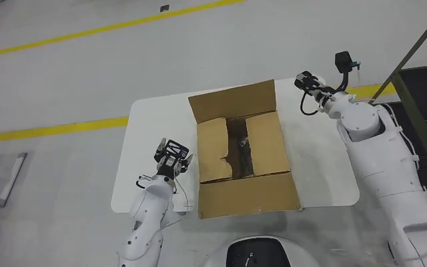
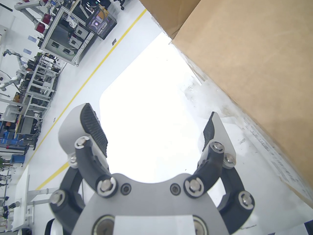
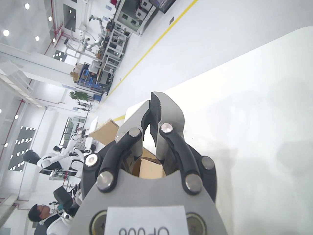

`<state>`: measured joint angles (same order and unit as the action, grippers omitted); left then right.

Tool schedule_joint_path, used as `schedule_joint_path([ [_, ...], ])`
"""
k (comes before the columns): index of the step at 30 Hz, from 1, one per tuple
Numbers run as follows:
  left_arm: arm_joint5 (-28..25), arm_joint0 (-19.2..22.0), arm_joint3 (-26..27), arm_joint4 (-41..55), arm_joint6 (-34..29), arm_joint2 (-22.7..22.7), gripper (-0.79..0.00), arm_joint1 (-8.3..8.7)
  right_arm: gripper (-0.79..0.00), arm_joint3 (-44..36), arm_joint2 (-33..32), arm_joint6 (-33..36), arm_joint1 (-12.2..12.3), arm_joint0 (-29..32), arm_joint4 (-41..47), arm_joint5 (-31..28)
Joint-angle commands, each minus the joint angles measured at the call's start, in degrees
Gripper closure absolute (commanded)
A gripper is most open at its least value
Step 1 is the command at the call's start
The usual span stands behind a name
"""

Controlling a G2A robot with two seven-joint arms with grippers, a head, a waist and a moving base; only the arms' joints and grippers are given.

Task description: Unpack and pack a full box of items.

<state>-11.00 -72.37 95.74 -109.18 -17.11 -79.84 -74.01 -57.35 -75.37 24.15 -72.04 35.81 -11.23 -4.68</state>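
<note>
Cardboard box, flaps ajar, on smooth white table; ribbed-padded left end effector spread, right end effector pressed together.

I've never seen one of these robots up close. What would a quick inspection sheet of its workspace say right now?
Surface: white table, rounded corners.
Job's things: cardboard box on the table, two flaps opened outward, two folded over the opening with a gap; dark items inside, too small to identify.
Clutter: nothing seen.
Grippers: left gripper open, empty, beside the box; right gripper shut, empty, near the table's far corner.
Cables: black cable looped at the right wrist.
Surroundings: grey floor with yellow lines; equipment racks beyond.
</note>
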Motion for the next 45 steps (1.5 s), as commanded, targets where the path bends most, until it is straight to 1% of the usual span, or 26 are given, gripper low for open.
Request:
schedule_joint_path([
  [1,0.25,0.08,-0.01,0.06,-0.09,-0.11,-0.785,0.00,0.000,3.87,2.16,0.34,-0.80,-2.88,1.54,-0.42],
  [4,0.32,0.15,0.17,0.19,-0.36,-0.37,-0.785,0.04,0.000,9.09,5.20,3.32,-2.10,-6.34,4.61,-2.26],
  [6,0.31,0.11,0.29,0.20,-0.48,-0.52,-0.785,0.07,0.000,12.40,6.40,7.26,-2.94,-8.25,8.58,-3.64],
  [8,0.33,0.05,0.36,0.14,-0.52,-0.66,-0.785,0.10,0.000,15.16,7.80,8.43,-3.36,-10.00,7.78,-5.68],
  [9,0.44,0.03,0.33,0.17,-0.62,-0.78,-0.785,0.11,0.000,16.04,8.02,9.61,-3.64,-10.36,9.27,-7.13],
  [13,0.83,0.01,0.12,-0.41,-0.78,-0.67,-0.785,0.13,0.000,18.21,8.33,13.16,-3.75,-11.08,10.38,-13.31],
  [16,0.89,0.06,-0.16,-0.56,-0.69,-0.40,-0.785,0.12,0.000,18.73,8.14,14.77,-3.35,-11.00,9.28,-16.78],
  [19,0.70,0.22,-0.36,-0.44,-0.73,-0.29,-0.785,0.12,0.000,17.62,7.48,18.21,-2.83,-9.94,9.98,-20.99],
  [21,0.67,0.44,-0.58,-0.26,-0.82,-0.24,-0.785,0.10,0.000,16.77,7.36,18.77,-2.23,-9.36,7.14,-22.76],
  [24,0.53,0.74,-0.78,-0.21,-0.72,-0.18,-0.785,0.11,0.000,15.21,6.83,20.71,-1.49,-8.02,5.61,-24.22],
  [26,0.55,0.91,-0.80,-0.17,-0.72,-0.25,-0.785,0.12,0.000,14.03,6.27,23.36,-1.00,-7.03,6.10,-25.32],
  [30,0.73,1.10,-0.90,-0.10,-0.69,-0.39,-0.785,0.14,0.000,11.66,5.79,25.48,0.29,-5.78,0.61,-26.83],
  [36,0.89,1.32,-0.89,-0.01,-0.82,-0.70,-0.785,0.19,0.000,5.92,5.62,24.45,1.44,-2.65,-5.21,-26.50],
  [40,1.97,1.41,-1.12,0.08,-1.32,-1.14,-0.785,0.18,0.000,-0.11,6.20,22.69,1.62,0.72,-6.03,-25.22],
  [45,3.21,2.16,-2.02,-0.62,-1.95,-1.07,-0.785,0.13,0.000,-7.64,7.38,16.91,1.61,5.35,-9.19,-21.73],
])
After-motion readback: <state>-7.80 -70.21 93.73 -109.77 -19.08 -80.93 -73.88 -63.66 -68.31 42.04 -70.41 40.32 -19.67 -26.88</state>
